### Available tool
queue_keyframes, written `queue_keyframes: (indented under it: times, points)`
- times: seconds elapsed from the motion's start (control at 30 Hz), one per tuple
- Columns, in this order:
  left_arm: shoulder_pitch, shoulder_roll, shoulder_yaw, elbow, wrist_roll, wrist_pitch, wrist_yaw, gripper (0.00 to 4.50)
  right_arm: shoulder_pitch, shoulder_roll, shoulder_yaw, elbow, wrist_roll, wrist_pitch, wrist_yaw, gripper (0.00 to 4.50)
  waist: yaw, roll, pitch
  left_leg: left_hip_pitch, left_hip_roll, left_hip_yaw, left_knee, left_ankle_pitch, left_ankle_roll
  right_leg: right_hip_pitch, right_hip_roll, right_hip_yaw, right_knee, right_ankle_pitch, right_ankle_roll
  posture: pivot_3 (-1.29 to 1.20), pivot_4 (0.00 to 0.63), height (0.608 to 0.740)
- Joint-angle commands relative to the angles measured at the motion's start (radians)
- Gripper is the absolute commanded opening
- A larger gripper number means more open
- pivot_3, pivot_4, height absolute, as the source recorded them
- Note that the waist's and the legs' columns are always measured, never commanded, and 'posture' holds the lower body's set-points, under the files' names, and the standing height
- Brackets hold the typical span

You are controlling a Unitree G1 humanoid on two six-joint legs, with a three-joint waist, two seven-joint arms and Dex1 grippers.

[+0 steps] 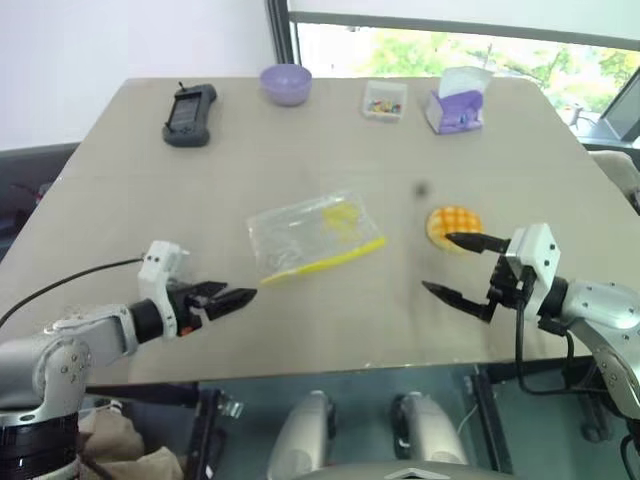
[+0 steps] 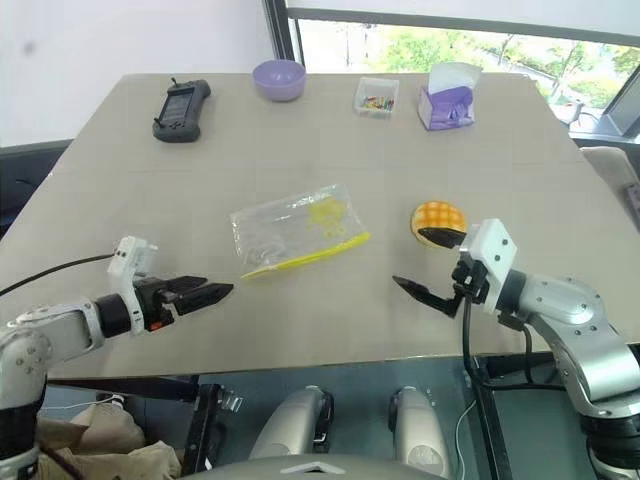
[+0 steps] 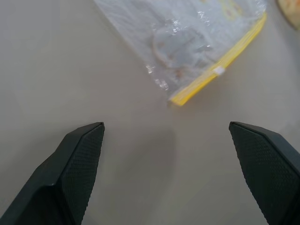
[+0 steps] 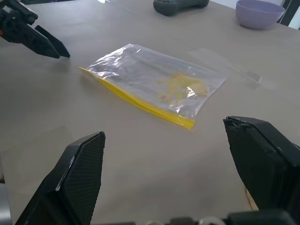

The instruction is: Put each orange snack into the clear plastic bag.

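The orange snack (image 1: pixel 452 226) is a round yellow-orange disc with a darker grid, lying on the table right of centre. The clear plastic bag (image 1: pixel 310 234) lies flat in the middle of the table, its yellow seal strip (image 1: pixel 325 263) along the near edge. My right gripper (image 1: pixel 462 267) is open, one fingertip over the snack's near edge and the other nearer me, nothing held. Left of the bag's near corner, my left gripper (image 1: pixel 235 297) is open and empty, pointing at the bag (image 3: pixel 187 42). In the right wrist view the bag (image 4: pixel 154 82) lies ahead, with the left gripper (image 4: pixel 40 40) beyond it.
Along the far edge of the table (image 1: pixel 330 150) stand a black handheld controller (image 1: pixel 189 113), a purple bowl (image 1: pixel 286 84), a small clear box of coloured bits (image 1: pixel 384 100) and a purple tissue pack (image 1: pixel 456 104). A dark spot (image 1: pixel 421 188) marks the left eye camera's lens, showing near the snack.
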Motion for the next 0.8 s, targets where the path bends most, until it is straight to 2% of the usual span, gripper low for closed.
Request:
queue_keyframes:
  times: [0.03, 0.23, 0.33, 0.53, 0.63, 0.8]
  points:
    - [-0.099, -0.036, 0.054, 0.055, -0.056, 0.136, 0.088, 4.50, 0.010, -0.001, -0.022, -0.036, 0.000, -0.026, -0.001, 4.42, -0.001, -0.001, 0.000, 0.000, 0.000, 0.000, 0.000, 0.000, 0.000, 0.001, 0.000, 0.000, 0.000, 0.000, 0.000, 0.00, 0.150, 0.740]
    - [-0.281, -0.115, 0.035, 0.176, 0.003, 0.222, 0.233, 4.50, 0.029, 0.003, -0.030, -0.040, -0.008, -0.043, -0.010, 4.42, -0.001, -0.001, 0.000, 0.001, -0.001, 0.000, 0.000, 0.000, 0.000, 0.002, 0.001, 0.000, 0.000, 0.000, -0.001, 0.00, 0.150, 0.740]
    - [-0.324, -0.122, 0.012, 0.204, 0.027, 0.240, 0.260, 4.50, 0.040, 0.004, -0.036, -0.047, -0.011, -0.047, -0.017, 4.42, -0.002, -0.001, 0.000, 0.002, -0.001, 0.000, 0.000, 0.000, 0.000, 0.002, 0.001, 0.001, 0.000, 0.002, -0.003, 0.00, 0.150, 0.740]
    - [-0.456, -0.218, 0.048, 0.340, 0.020, 0.363, 0.307, 4.50, 0.059, 0.006, -0.044, -0.065, -0.017, -0.044, -0.039, 4.42, 0.002, -0.001, -0.001, 0.002, -0.001, 0.001, 0.000, 0.000, 0.000, 0.003, 0.001, 0.000, 0.000, 0.001, -0.002, 0.00, 0.150, 0.740]
    - [-0.513, -0.263, 0.052, 0.464, -0.022, 0.374, 0.345, 4.50, 0.070, 0.007, -0.050, -0.080, -0.022, -0.039, -0.056, 4.42, 0.004, -0.001, -0.001, 0.002, -0.002, 0.000, 0.001, 0.000, 0.000, 0.004, 0.000, 0.000, 0.000, 0.002, -0.002, 0.00, 0.150, 0.740]
    - [-0.573, -0.307, 0.059, 0.609, 0.013, 0.374, 0.364, 4.50, 0.089, 0.009, -0.052, -0.101, -0.026, -0.036, -0.078, 4.42, 0.005, -0.001, -0.004, 0.002, -0.009, -0.001, 0.001, 0.000, 0.000, 0.004, -0.003, 0.000, 0.000, 0.003, 0.000, 0.00, 0.150, 0.740]
